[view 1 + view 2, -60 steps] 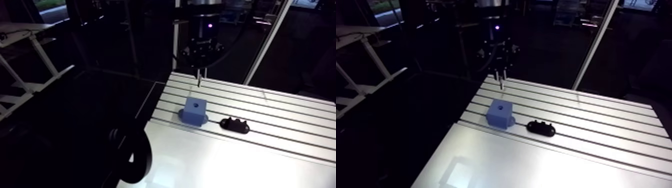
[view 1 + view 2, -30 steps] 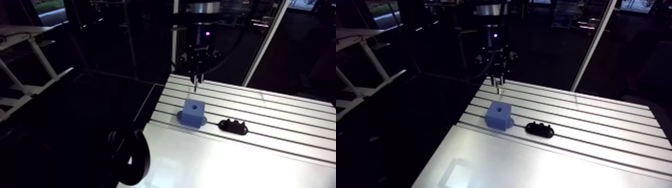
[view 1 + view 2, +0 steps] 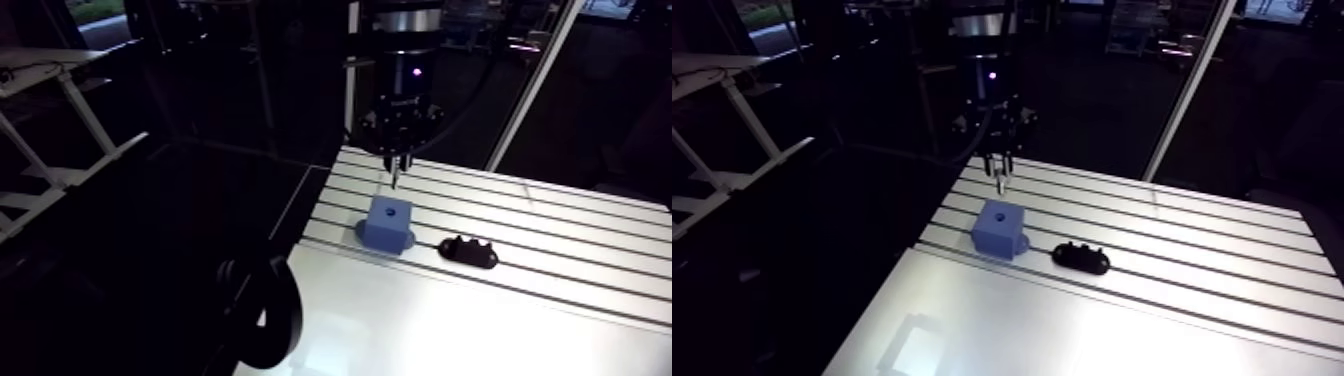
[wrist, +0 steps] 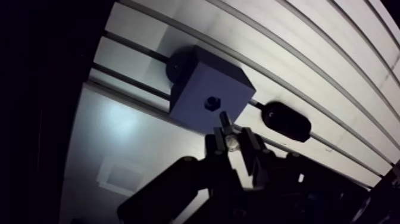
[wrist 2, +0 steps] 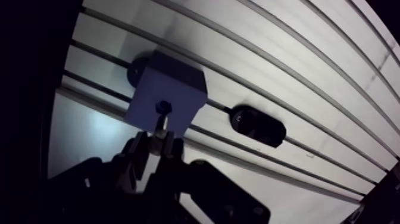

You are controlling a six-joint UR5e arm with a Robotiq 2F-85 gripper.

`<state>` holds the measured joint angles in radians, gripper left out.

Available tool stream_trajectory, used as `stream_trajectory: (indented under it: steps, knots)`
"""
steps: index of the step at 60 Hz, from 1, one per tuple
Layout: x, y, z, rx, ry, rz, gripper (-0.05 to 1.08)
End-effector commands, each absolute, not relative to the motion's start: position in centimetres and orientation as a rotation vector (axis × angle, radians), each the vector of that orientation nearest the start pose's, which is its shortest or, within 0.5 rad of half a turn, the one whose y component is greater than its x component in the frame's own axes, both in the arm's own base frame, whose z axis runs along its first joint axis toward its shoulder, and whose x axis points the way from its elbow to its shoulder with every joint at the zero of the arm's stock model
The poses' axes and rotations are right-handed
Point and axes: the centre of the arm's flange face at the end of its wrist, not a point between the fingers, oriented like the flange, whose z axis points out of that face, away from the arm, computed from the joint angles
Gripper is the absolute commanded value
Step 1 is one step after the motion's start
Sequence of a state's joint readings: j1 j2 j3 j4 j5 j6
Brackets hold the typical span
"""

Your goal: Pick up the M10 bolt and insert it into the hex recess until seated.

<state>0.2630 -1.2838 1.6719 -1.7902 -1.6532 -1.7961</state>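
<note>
A: What is the tool (image 4: 233, 143) doing?

B: It pinches the M10 bolt (image 4: 225, 123). The 2 fingers (image 4: 215, 145) press on the head from either side, and the shank sticks out past the fingertips, pointing down at the table (image 3: 1192, 260).

A: Where is the bolt relative to the target?

B: In the arm view it hangs at 12 o'clock from the blue block (image 3: 1000, 229), just over the top face, with a thin gap between the tip and the block. In the wrist view the tip lies over that face, just short of the hex recess (image 4: 211, 103), which is ahead of the tool. The recess shows as 1 small dark hole near the middle of the top face.

A: So the bolt is not in?

B: No, the recess is open and the whole shank is in sight.

A: And the block itself?

B: It sits upright on the slotted table near the table's 9 o'clock edge, with a rounded foot showing at its base.

A: Anything else on the table?

B: 1 black oblong part (image 3: 1080, 258) lies flat at about 4 o'clock from the block, near it but not touching, and well clear of the tool.
</note>
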Motion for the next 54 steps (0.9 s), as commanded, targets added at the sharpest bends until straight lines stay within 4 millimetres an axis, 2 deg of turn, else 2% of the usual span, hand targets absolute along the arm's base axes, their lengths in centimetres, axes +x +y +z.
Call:
stream_trajectory:
  steps: [1,25,54]
  knots:
    - [-51.0,-26.7,30.0,-0.728,2.871,0.14,1.08]
    - [-50.2,-26.4,29.3,-0.722,2.858,0.127,1.08]
    - [-50.2,-26.6,28.8,-0.733,2.881,0.125,1.08]
